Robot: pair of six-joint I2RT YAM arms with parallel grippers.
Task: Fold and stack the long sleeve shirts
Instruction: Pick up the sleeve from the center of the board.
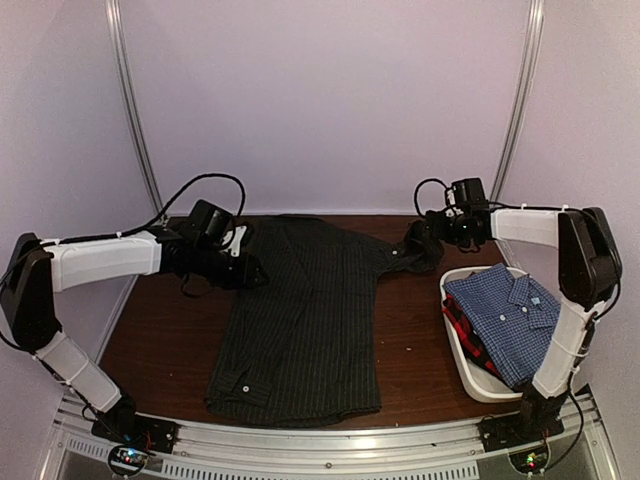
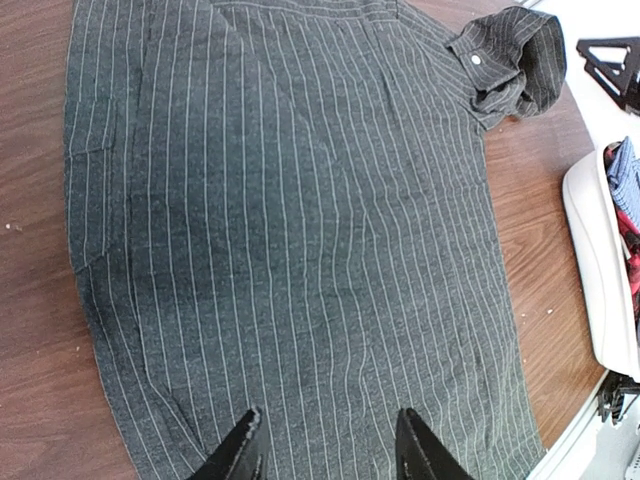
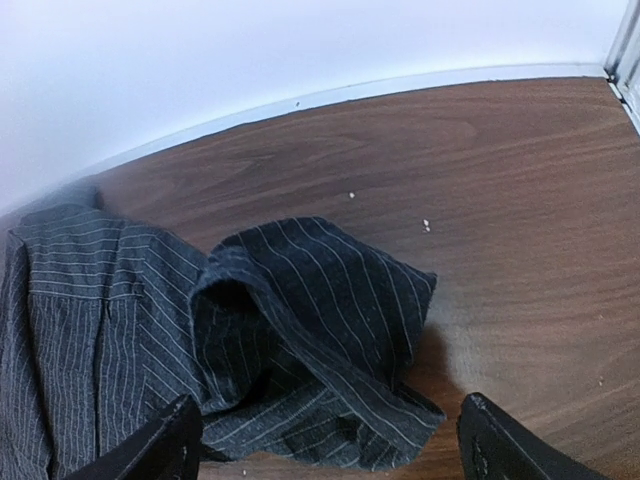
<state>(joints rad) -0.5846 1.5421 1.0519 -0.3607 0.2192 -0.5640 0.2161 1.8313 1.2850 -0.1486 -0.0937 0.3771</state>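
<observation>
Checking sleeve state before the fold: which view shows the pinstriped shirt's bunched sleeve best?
Right wrist: the bunched sleeve sits large at frame centre, with its folds clear. Left wrist shows it small in the top right corner, button visible. Top external shows only a small dark lump.

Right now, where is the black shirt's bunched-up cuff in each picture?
Top external: cuff, just right of centre.
Left wrist: top right corner.
Right wrist: bottom centre.
Shared landmark: the brown table under it.
</observation>
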